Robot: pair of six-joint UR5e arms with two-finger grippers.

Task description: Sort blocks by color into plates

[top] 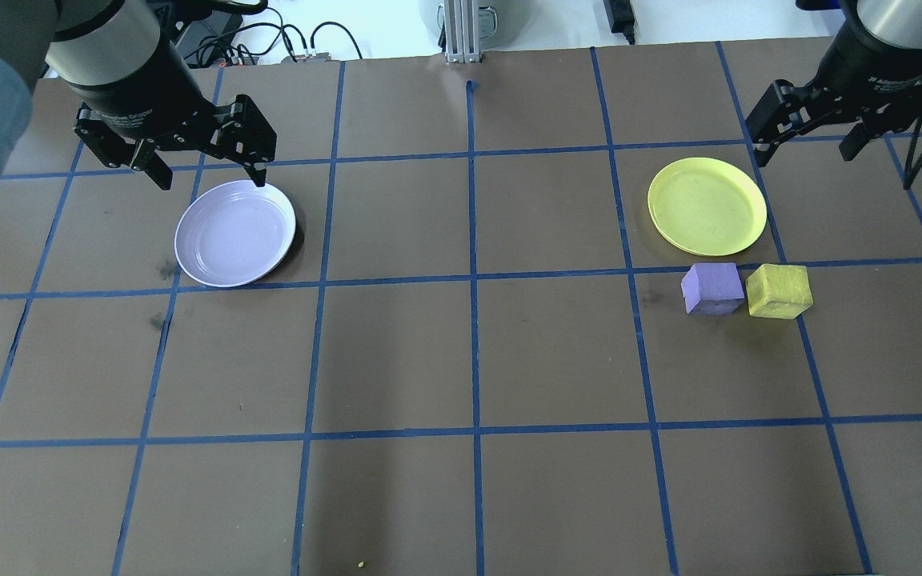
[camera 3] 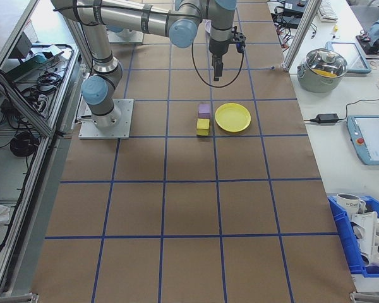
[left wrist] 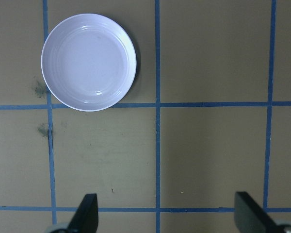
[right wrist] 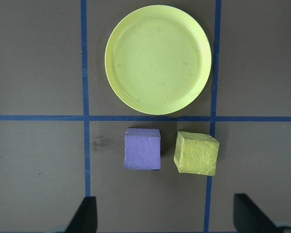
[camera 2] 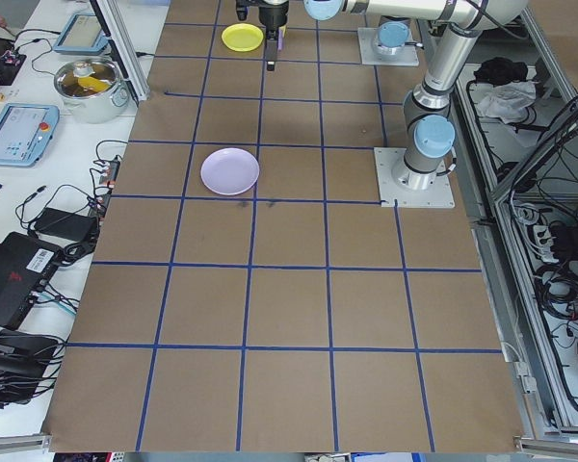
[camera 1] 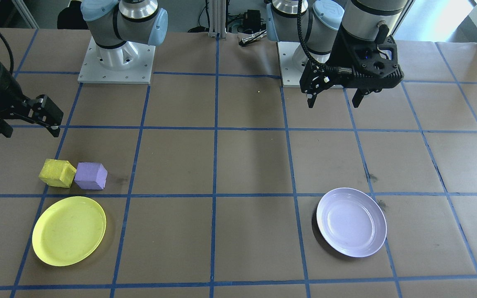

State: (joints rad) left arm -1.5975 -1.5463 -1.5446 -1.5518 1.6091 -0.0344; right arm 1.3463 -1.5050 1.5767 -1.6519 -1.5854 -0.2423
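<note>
The yellow block and the purple block sit side by side on the table, just on the robot's side of the yellow plate. My right gripper hovers open and empty high above them; its wrist view looks straight down on the yellow plate, purple block and yellow block. The lavender plate lies empty on the other side of the table. My left gripper hangs open and empty above the table near it, with the lavender plate in its wrist view.
Blue tape lines grid the brown table. The two arm bases stand at the robot's edge. A metal pot, tablets and a blue bin sit on a bench beyond the far edge. Dark smudges mark the paper by the lavender plate.
</note>
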